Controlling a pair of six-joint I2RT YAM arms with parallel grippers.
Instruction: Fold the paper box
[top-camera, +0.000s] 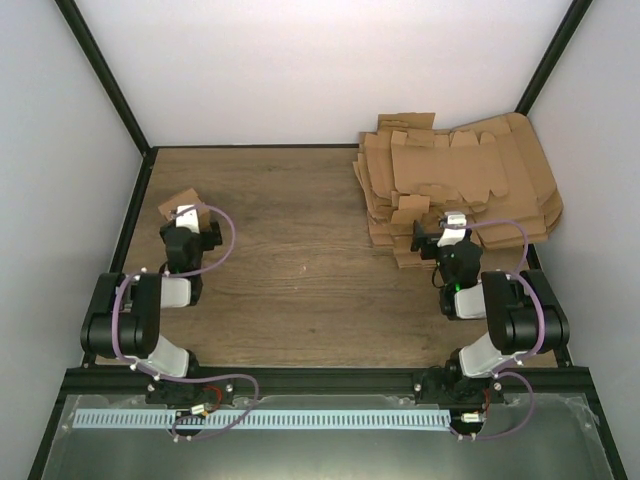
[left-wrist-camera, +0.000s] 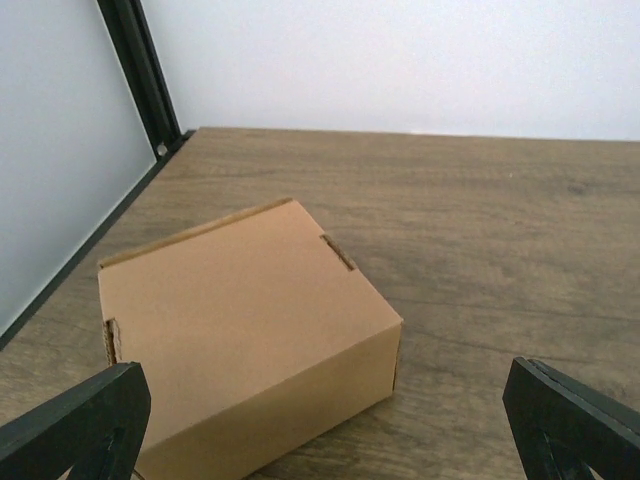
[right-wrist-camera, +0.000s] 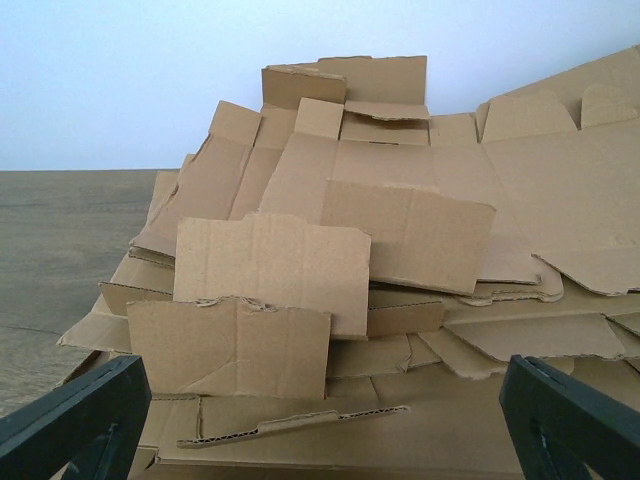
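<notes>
Far across the table (top-camera: 300, 255) from the pile of flat cardboard sheets (top-camera: 470, 180), at the opposite, left side, sits the paper box (left-wrist-camera: 250, 330). It is folded up and closed, lid flat, with a slot showing on its top edge. It stands turned at an angle, one corner pointing away from the pile's side of the table. My left gripper (left-wrist-camera: 322, 425) hangs just on the near side of it, jaws spread as wide as they go and grasping nothing. The box lies in front of the gap, closer to my left-hand finger (left-wrist-camera: 80, 420) than to the other (whether that finger brushes the box's lower corner I cannot tell from here).

Moving toward the pile, the wood between my two arms is bare brown plank.

My right gripper (right-wrist-camera: 320, 430) is right at the pile's near edge, nosed up to its loose front sheets. Its jaws too are released, wide apart, with nothing between them. The sheets lie in ragged layers ahead, flaps and tabs overlapping, the top ones slanting up toward the back wall.
</notes>
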